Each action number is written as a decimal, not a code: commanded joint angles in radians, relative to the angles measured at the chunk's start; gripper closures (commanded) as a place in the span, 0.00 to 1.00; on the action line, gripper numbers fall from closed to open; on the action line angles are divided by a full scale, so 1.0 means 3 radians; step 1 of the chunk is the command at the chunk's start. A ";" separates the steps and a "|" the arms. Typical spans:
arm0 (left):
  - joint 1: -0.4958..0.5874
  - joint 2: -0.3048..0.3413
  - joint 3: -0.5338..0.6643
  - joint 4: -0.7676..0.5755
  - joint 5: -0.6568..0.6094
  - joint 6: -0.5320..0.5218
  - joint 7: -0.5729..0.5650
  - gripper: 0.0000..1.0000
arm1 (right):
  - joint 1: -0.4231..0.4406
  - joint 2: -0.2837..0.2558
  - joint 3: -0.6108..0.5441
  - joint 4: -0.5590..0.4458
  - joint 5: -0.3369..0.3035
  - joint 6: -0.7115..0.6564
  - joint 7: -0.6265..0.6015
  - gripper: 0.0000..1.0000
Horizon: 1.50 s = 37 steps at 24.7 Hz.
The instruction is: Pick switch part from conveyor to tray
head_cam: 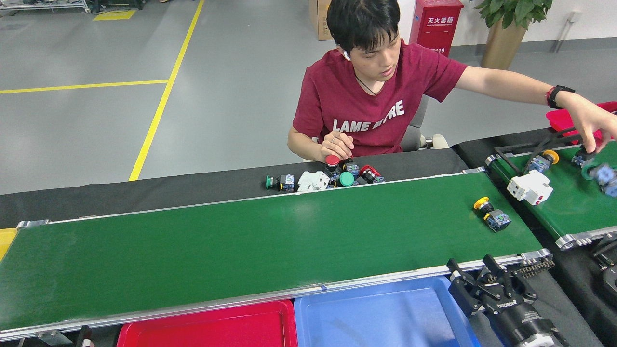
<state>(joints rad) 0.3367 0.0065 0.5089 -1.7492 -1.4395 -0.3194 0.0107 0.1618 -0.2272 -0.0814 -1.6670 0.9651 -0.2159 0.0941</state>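
Long green conveyor (241, 250) w/ silver side rails runs left to right. One switch part (491, 214), yellow cap & blue body, lies on the belt near its right end. Second green belt (569, 212) at far right carries a white block (529, 186), a yellow-capped part (541, 162) & blurred parts near the edge. Black cloth (144, 195) behind the long belt holds a cluster of parts (328, 176). Red tray (212, 330) & blue tray (381, 318) sit just beside the near rail.
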 commanded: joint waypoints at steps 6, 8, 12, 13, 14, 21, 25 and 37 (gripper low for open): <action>-0.0187 0.0040 -0.0265 -0.0004 0.0007 -0.0014 0.0021 0.00 | 0.0314 0.0087 -0.0358 -0.0232 0.0035 0.0009 -0.0048 0.14; -0.0182 0.0029 -0.0244 0.0002 0.0002 -0.0009 0.0021 0.00 | 0.0314 0.0098 -0.0363 -0.0232 0.0040 0.0009 -0.0048 0.14; -0.0187 0.0045 -0.0244 0.0007 0.0012 -0.0014 0.0026 0.00 | 0.0284 0.0098 -0.0358 -0.0206 0.0045 0.0019 -0.0022 0.14; -0.0182 0.0045 -0.0260 0.0007 0.0012 -0.0019 0.0021 0.00 | 0.0284 0.0098 -0.0363 -0.0201 0.0050 0.0034 -0.0017 0.14; -0.0176 0.0045 -0.0270 0.0002 0.0012 -0.0019 0.0026 0.00 | 0.0284 0.0098 -0.0363 -0.0201 0.0050 0.0086 -0.0017 0.14; -0.0187 0.0055 -0.0300 -0.0004 0.0002 -0.0020 0.0026 0.00 | 0.0284 0.0087 -0.0368 -0.0196 0.0050 0.0142 -0.0017 0.12; -0.0176 0.0055 -0.0290 0.0002 -0.0003 -0.0019 0.0021 0.00 | 0.0279 0.0093 -0.0368 -0.0155 0.0045 0.0157 -0.0012 0.12; -0.0161 0.0060 -0.0306 0.0002 0.0002 -0.0019 0.0021 0.00 | -0.0232 0.0133 -0.0276 0.0233 0.0393 0.0474 0.0336 0.12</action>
<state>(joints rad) 0.2913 0.0145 0.4159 -1.7384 -1.4398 -0.3252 0.0109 0.1157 -0.1922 -0.1694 -1.6031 1.0598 -0.0973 0.1772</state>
